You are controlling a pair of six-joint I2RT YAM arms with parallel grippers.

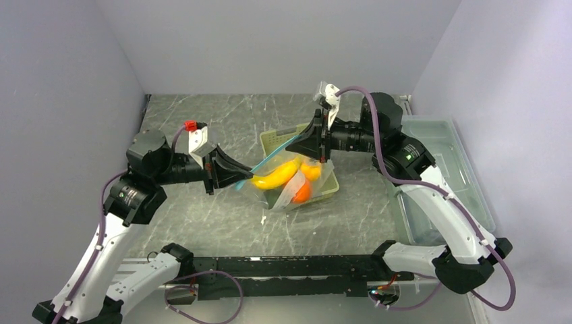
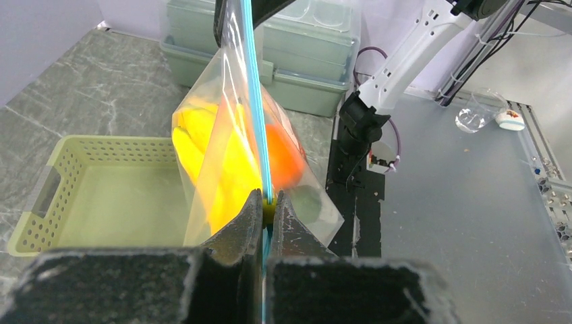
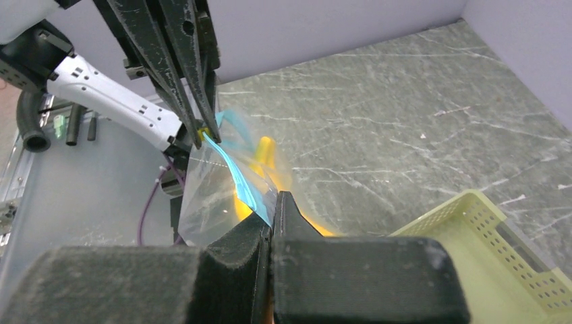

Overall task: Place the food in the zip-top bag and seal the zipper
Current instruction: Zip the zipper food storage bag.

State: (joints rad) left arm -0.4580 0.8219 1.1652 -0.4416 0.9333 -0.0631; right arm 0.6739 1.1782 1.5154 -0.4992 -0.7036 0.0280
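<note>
The clear zip-top bag [image 1: 297, 185] hangs between both grippers above the basket, holding a yellow banana [image 1: 276, 177] and an orange-red round fruit [image 1: 301, 192]. Its light-blue zipper [image 1: 270, 159] is stretched taut between them. My left gripper [image 1: 244, 181] is shut on the zipper's left end, where a small yellow slider [image 2: 269, 210] sits between the fingers. My right gripper [image 1: 301, 140] is shut on the zipper's right end [image 3: 260, 202]. In the left wrist view the banana [image 2: 216, 162], the orange fruit [image 2: 283, 158] and a green ball [image 2: 307, 202] show through the bag [image 2: 229, 101].
A pale yellow-green perforated basket [image 1: 273, 140] stands under the bag, also in the left wrist view [image 2: 101, 196] and right wrist view [image 3: 485, 236]. A large clear lidded box [image 1: 438, 175] stands at the right. Grey walls close in on three sides.
</note>
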